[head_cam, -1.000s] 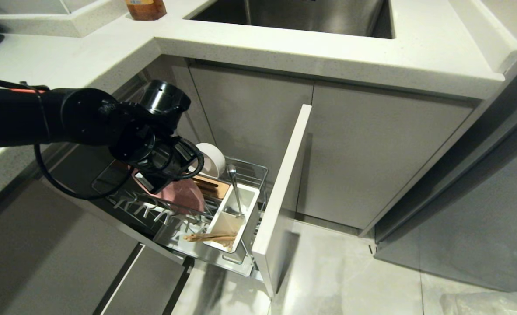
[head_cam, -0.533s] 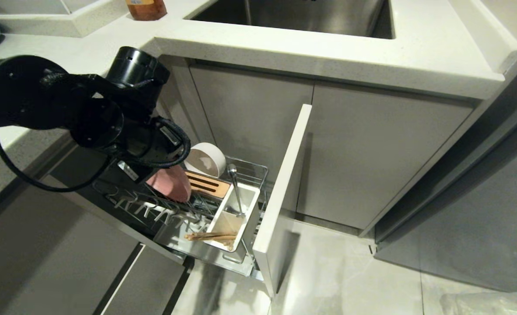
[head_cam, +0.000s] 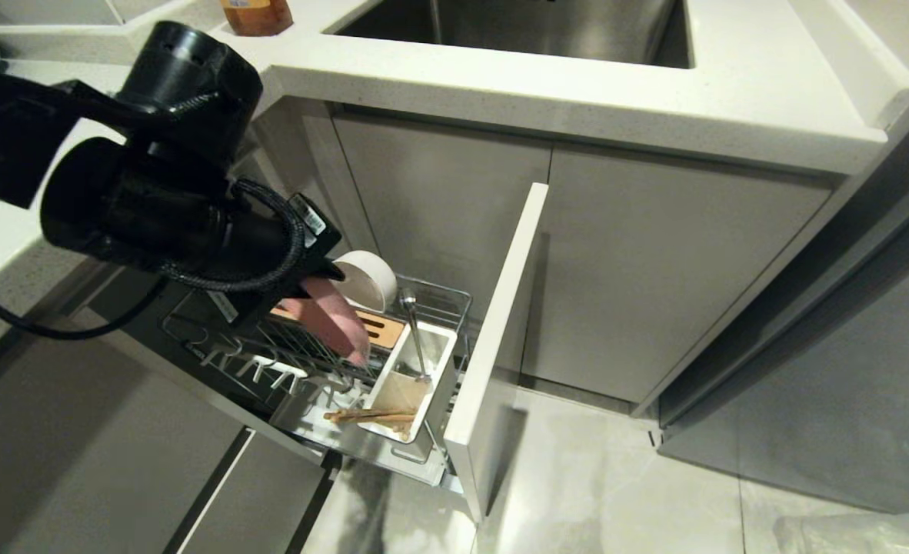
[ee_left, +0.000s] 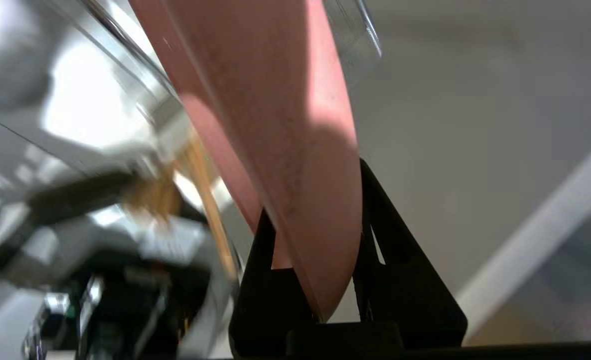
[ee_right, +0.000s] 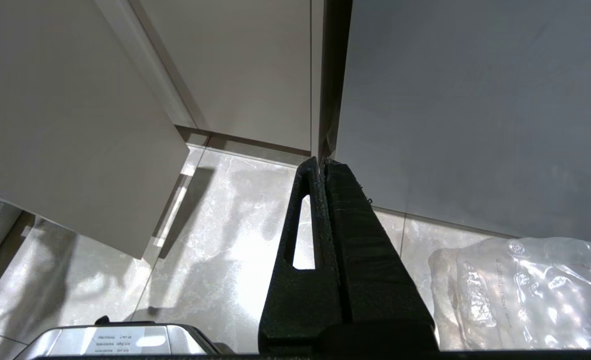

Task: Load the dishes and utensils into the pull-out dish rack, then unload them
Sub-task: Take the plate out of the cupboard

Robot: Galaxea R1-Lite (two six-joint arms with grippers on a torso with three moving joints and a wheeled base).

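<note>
The left gripper (ee_left: 320, 260) pinches the pink plate (head_cam: 337, 325) by its rim, edge-on, so it clears the dish rack (head_cam: 431, 296) wires; the right gripper (ee_right: 323, 167) hangs closed, empty.

The upper part of the pink plate (head_cam: 337, 322) is hidden behind the left gripper (head_cam: 312, 278) in the head view; only its lower edge is seen. In the left wrist view the plate's (ee_left: 285, 125) far end is cut off by the frame edge, and the rack wires (ee_left: 120, 40) beside it are blurred. The white bowl (head_cam: 368, 278) is partly covered by the gripper. The bottle (head_cam: 256, 15) and sink (head_cam: 516, 27) are cropped at the top edge.
</note>
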